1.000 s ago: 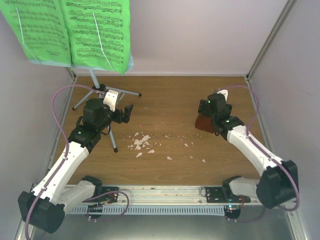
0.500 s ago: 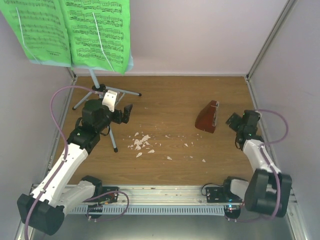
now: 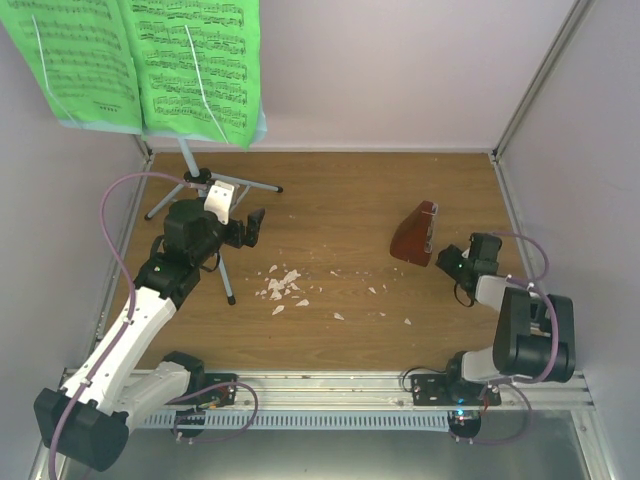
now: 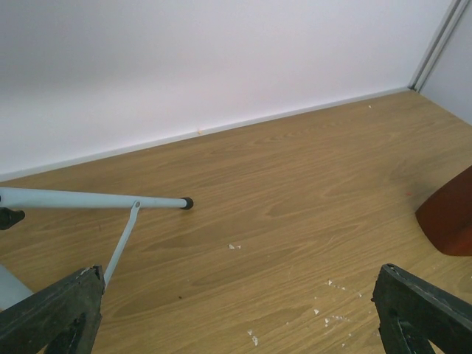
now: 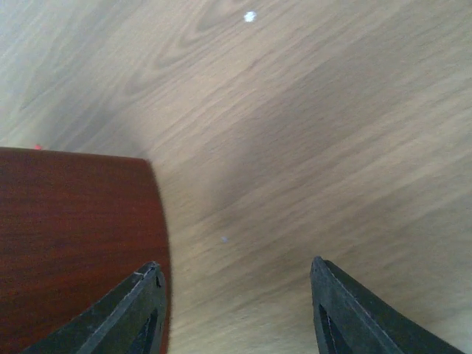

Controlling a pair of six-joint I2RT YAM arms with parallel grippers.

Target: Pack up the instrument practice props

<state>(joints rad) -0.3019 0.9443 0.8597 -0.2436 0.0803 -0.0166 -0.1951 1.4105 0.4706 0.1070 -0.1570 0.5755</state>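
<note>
Right gripper (image 3: 450, 262) came off metronome (image 3: 413, 235) since earlier, now just right of it, mid-right. Music stand (image 3: 186, 158), green sheet music (image 3: 190, 60) far left, left gripper (image 3: 252, 228) by its legs. Left wrist: jaws wide, empty. Right wrist: jaws apart, nothing between.

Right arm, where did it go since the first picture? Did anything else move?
The right arm pulled back from over the metronome toward its base; its jaws now sit open just right of the metronome, holding nothing. The metronome, left arm, music stand and sheet music stayed put.
</note>
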